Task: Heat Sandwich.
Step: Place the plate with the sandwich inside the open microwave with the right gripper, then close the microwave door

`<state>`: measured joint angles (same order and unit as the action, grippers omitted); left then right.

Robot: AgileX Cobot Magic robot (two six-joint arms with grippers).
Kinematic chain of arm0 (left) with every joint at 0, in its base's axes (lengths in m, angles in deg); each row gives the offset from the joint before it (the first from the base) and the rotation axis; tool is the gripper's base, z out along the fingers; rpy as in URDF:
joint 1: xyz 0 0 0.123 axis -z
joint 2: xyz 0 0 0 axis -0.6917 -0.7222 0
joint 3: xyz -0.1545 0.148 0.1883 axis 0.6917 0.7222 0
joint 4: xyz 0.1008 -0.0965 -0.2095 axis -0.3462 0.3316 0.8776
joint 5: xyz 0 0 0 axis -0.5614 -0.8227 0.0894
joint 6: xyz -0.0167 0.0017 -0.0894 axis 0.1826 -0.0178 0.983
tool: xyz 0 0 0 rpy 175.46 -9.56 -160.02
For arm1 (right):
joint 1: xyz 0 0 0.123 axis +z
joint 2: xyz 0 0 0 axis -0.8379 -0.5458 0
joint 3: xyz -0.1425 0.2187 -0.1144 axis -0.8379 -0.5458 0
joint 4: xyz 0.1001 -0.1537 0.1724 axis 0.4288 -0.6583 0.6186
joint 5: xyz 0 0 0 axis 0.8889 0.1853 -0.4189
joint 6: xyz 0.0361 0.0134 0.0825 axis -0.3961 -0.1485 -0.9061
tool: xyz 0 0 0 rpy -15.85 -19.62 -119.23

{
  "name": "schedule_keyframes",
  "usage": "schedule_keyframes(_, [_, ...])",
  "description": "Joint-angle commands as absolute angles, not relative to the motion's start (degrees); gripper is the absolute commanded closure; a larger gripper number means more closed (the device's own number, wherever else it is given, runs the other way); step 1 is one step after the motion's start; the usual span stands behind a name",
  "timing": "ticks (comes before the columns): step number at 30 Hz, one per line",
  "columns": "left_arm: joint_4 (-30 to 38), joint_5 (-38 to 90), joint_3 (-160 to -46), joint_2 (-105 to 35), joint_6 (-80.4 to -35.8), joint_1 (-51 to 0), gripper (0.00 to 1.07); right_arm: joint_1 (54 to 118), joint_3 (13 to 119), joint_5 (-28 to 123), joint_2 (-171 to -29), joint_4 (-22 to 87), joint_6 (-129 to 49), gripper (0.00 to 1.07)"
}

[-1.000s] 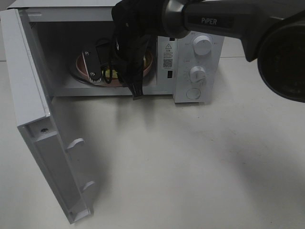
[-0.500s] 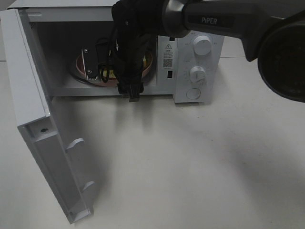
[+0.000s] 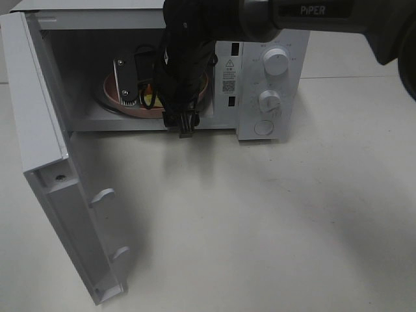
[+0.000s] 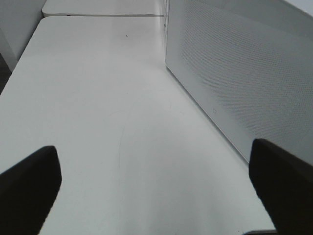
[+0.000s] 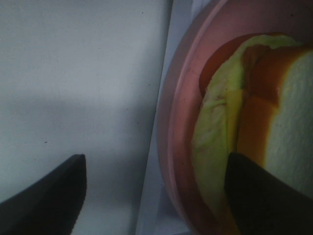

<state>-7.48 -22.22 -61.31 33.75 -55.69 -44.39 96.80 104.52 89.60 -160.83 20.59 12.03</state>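
A robot lab bench set up as a kitchen corner.

You face a plain white counter (image 3: 273, 221) that carries one white microwave (image 3: 270, 84), its door (image 3: 45, 130) swung open. A black robot arm (image 3: 312, 13) marked PiPER reaches into it from above. The kitchen part is a prop: the sandwich (image 5: 293, 127) on a pink plate (image 5: 178, 98) inside the oven. From the left wrist, a second white counter (image 4: 102, 7) butts against yours.
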Motion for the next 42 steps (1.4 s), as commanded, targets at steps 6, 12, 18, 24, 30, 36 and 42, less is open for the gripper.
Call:
schedule_keyframes(6, [-7.02, -21.82, -61.14, 35.29, -55.64, -44.45, 0.07, 97.03, 95.64, 86.51, -154.01, 20.94, 11.75, 0.31])
schedule_keyframes(12, [-7.02, -21.82, -61.14, 35.29, -55.64, -44.45, 0.07, 97.03, 89.22, 84.91, -149.48, 20.94, 10.83, 0.31])
schedule_keyframes(18, [-7.02, -21.82, -61.14, 35.29, -55.64, -44.45, 0.07, 97.03, 83.83, 83.93, -145.30, 20.94, 10.20, 0.31])
schedule_keyframes(24, [-7.02, -21.82, -61.14, 35.29, -55.64, -44.45, 0.07, 97.03, 76.84, 83.93, -139.69, 20.94, 7.79, 0.31])
schedule_keyframes(30, [-7.02, -21.82, -61.14, 35.29, -55.64, -44.45, 0.07, 97.03, 72.20, 83.93, -135.85, 20.94, 4.41, 0.31])
schedule_keyframes(36, [-7.02, -21.82, -61.14, 35.29, -55.64, -44.45, 0.07, 97.03, 65.96, 84.10, -130.29, 20.94, -1.43, 0.31])
schedule_keyframes(42, [-7.02, -21.82, -61.14, 35.29, -55.64, -44.45, 0.07, 97.03, 60.97, 84.50, -125.42, 20.94, -11.86, 0.31])
